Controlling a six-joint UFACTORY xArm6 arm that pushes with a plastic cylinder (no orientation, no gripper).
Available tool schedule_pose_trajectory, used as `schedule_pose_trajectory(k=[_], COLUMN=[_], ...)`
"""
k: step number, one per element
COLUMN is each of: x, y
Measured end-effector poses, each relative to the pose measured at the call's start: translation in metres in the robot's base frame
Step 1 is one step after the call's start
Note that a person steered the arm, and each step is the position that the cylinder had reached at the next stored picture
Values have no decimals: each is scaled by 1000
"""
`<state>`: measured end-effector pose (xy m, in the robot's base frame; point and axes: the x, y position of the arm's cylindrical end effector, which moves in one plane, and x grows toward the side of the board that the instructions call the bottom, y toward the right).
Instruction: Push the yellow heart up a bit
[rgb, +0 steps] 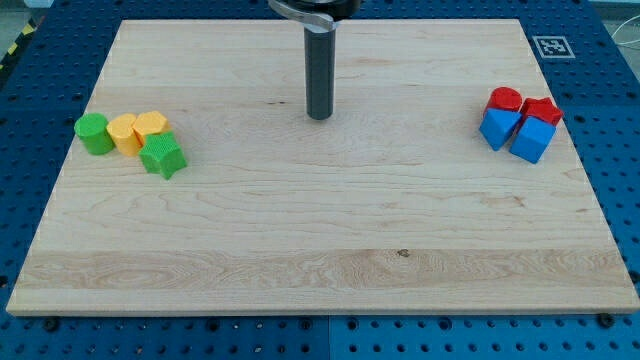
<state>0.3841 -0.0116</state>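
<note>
Two yellow blocks sit side by side at the view's left: one (124, 132) on the left and one (151, 125) on the right. I cannot tell which of them is the heart. A green round block (94, 134) touches the left one. A green star-like block (162, 156) sits just below the right one. My tip (319, 116) rests on the board near the top middle, far to the right of this cluster and touching no block.
At the view's right stands a second cluster: a red round block (505, 99), a red block (543, 110), and two blue blocks (498, 127) (532, 139). The wooden board (320, 250) lies on a blue perforated table.
</note>
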Motion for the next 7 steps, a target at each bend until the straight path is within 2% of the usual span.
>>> schedule_pose_trajectory(k=[2, 5, 6, 7], x=[56, 56, 73, 108], y=[-43, -43, -56, -84])
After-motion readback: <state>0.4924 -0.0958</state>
